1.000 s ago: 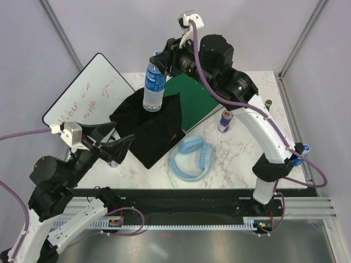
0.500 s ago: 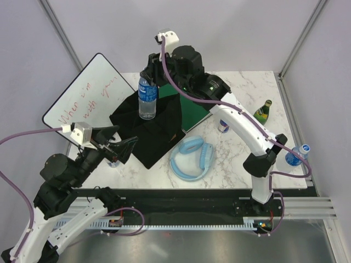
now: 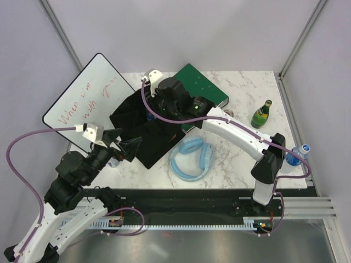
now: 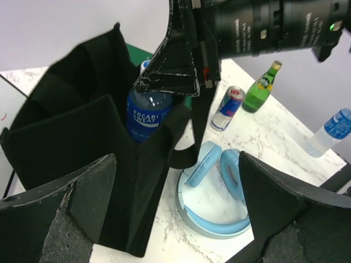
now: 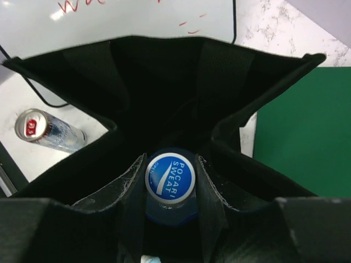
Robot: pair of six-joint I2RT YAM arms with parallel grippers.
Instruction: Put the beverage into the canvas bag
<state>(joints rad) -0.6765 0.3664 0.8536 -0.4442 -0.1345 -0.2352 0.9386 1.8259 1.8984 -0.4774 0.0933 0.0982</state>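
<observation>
Beverage [image 5: 170,179] inside canvas bag [image 5: 164,82], in right pincer's [image 5: 170,189] grip

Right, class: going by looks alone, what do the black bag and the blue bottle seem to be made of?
The black bag: matte woven fabric, probably canvas; its sides crease and sag. The blue bottle: likely translucent plastic, glossy, with a printed wrap label and smooth cap.

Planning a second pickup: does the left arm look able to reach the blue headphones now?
Probably yes: the headphones lie uncovered just ahead of the open left tool, nothing between them; the canvas bag sits to one side.
</observation>
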